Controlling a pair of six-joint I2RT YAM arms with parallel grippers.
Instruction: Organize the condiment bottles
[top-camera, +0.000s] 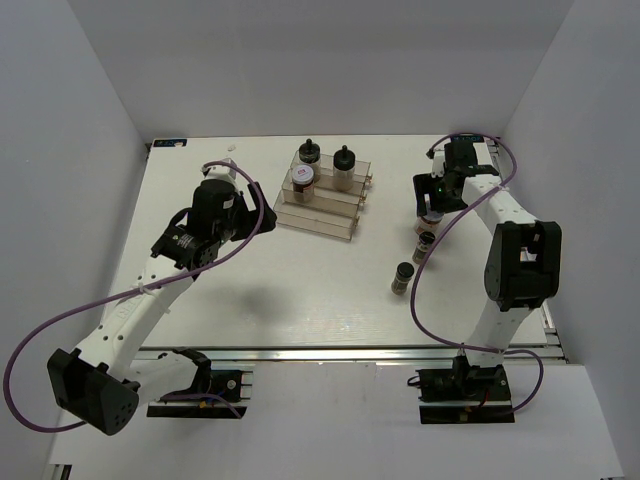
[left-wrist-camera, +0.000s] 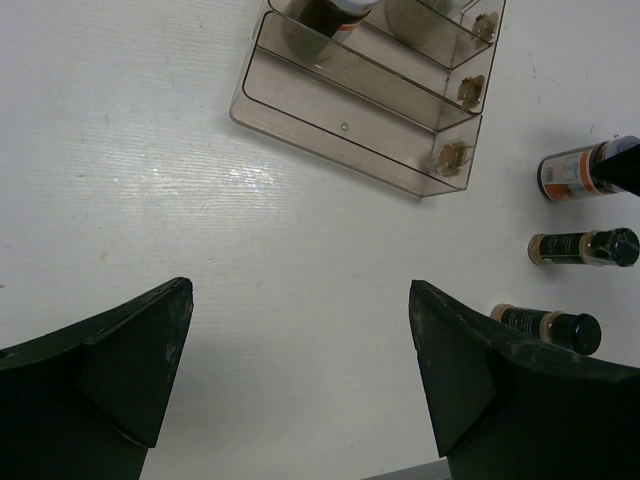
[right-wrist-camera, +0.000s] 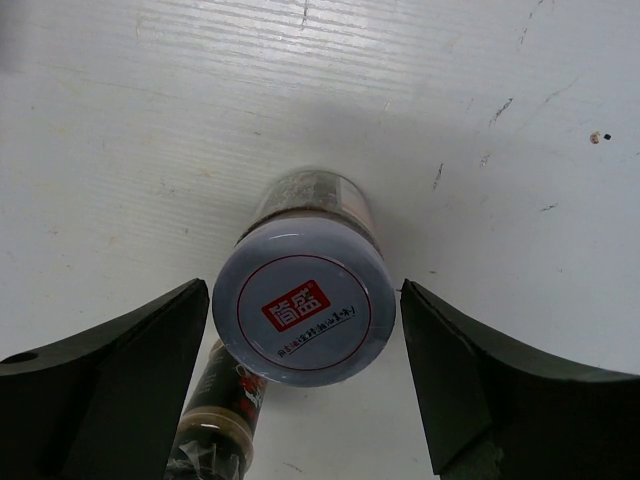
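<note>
On the white lid (right-wrist-camera: 303, 318) of the squat jar (right-wrist-camera: 315, 195) at the right of the scene I read a red block with two white Chinese characters, the second seemingly 盛, inside a thin red ring. The row of small dark characters beneath was too fine to read. The second jar's lid (top-camera: 303, 176), in the far rack (top-camera: 330, 222), showed only an unreadable red patch.

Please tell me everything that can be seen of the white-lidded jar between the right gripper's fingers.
The jar is squat and round, standing upright on the white table. Its glossy white lid bears a thin red ring, a red label with white characters and a line of dark text. The body below looks clear, with dark contents. The right gripper brackets the lid, jaws open; contact is unclear. A slim shaker stands close beside.
</note>
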